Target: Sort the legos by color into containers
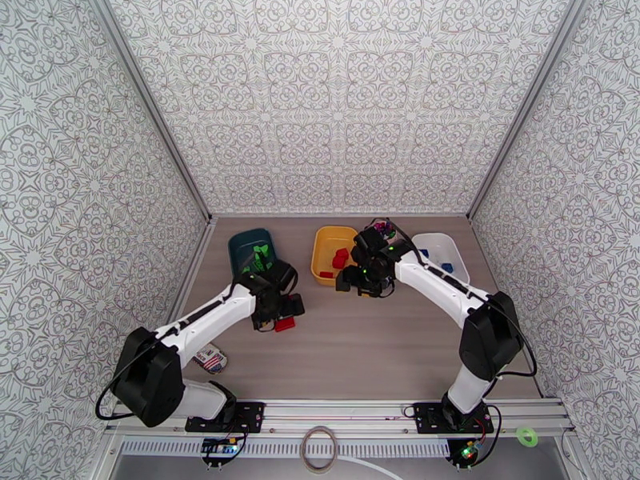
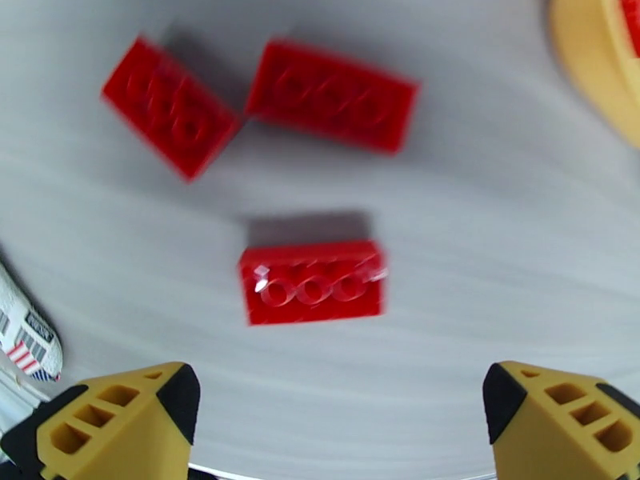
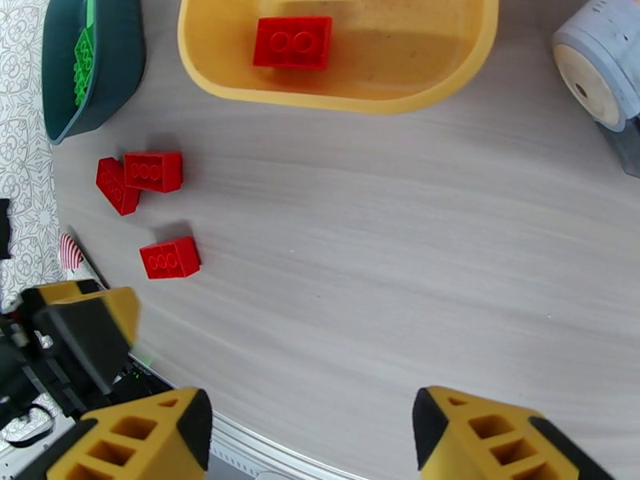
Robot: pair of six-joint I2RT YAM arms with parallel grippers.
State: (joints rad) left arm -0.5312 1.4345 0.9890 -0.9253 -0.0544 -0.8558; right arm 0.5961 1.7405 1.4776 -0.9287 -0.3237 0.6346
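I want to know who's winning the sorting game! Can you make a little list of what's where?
Table: three loose red bricks
Yellow tub: sorted red bricks inside
Teal tub: green bricks inside
White tub: blue bricks inside
Left gripper: open, empty, over the loose red bricks
Right gripper: open, empty, near the yellow tub

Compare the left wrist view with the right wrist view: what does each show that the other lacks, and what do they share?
Left wrist alone of the two: the left gripper from its own side, jaws open and empty. Right wrist alone of the two: the teal tub holding green legos, a red lego inside the yellow tub, a grey round object, the right gripper open. Both: three loose red legos on the table, and the yellow tub's rim.
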